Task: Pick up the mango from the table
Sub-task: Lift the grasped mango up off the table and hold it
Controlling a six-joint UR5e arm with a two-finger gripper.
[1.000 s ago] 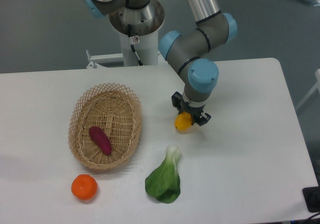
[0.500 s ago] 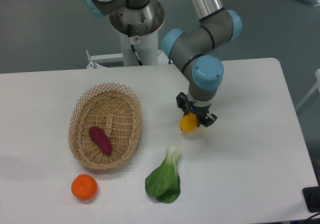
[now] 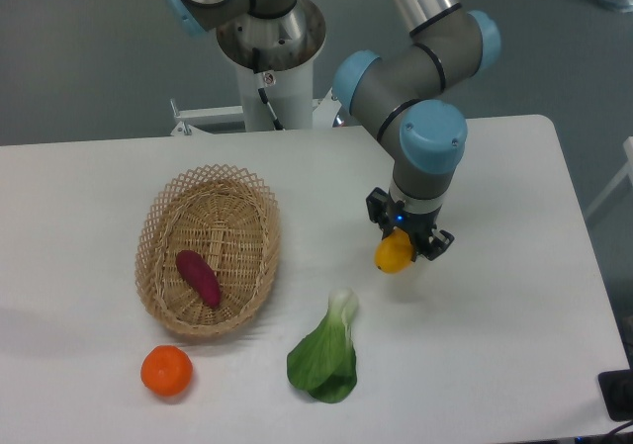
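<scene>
The mango shows as a yellow-orange oval held between the black fingers of my gripper, which is shut on it. It hangs a little above the white table, right of centre, and casts a faint shadow below. The arm's blue-capped wrist sits above the gripper, whose black fingers hide the mango's upper part.
A wicker basket with a purple tuber inside stands at the left. A round orange fruit lies near the front left. A leafy green vegetable lies just below and left of the mango. The robot base is at the back.
The arm has carried the mango to the right and slightly toward the front, from about above the vegetable's stem to a spot further right. Everything else stays put.
</scene>
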